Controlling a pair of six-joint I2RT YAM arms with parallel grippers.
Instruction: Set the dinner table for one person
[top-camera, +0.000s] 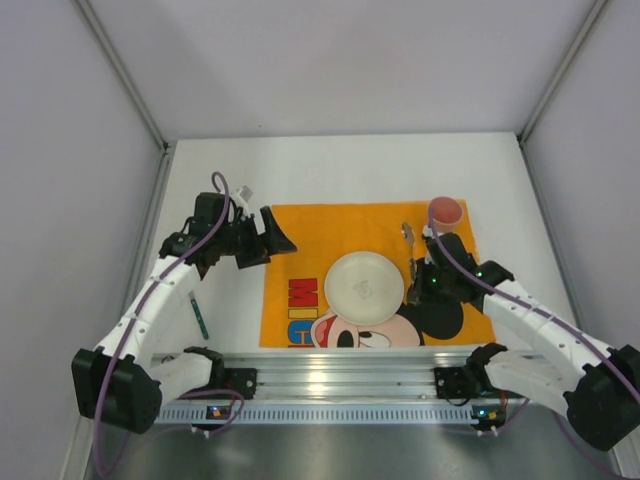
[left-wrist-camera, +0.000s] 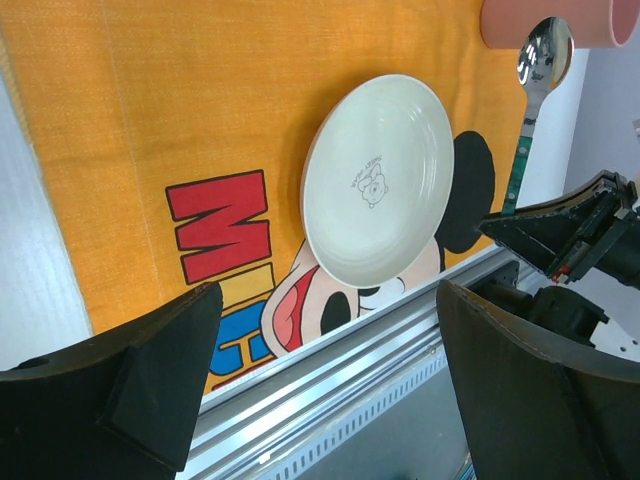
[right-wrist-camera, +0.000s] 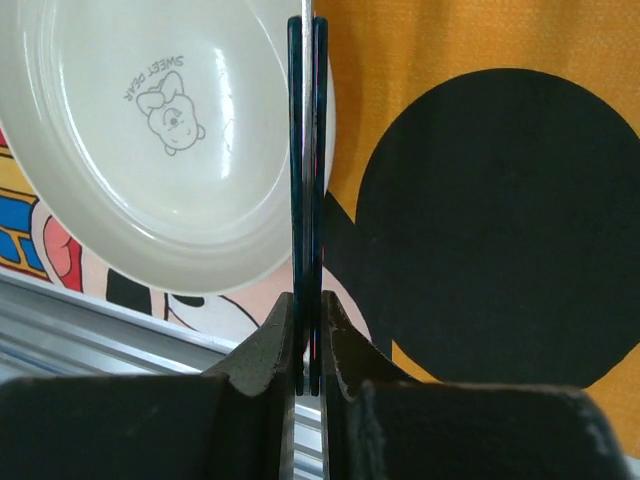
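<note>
Right wrist: right gripper (right-wrist-camera: 307, 302) clamps spoon (right-wrist-camera: 304, 150) handle, bowl cropped; left gripper (left-wrist-camera: 328, 292) wide apart.

Bright even light, faint shadows on dinner table (top-camera: 330, 170).

The matte-white dinner table (top-camera: 350, 170), with a ribbed aluminium rail (top-camera: 340, 372) along its near edge, carries an orange Mickey Mouse mat (top-camera: 320, 240) lying flat at its middle — and, left of that and apart from it, a thin dark-green utensil (top-camera: 200, 316) on the bare white.
</note>
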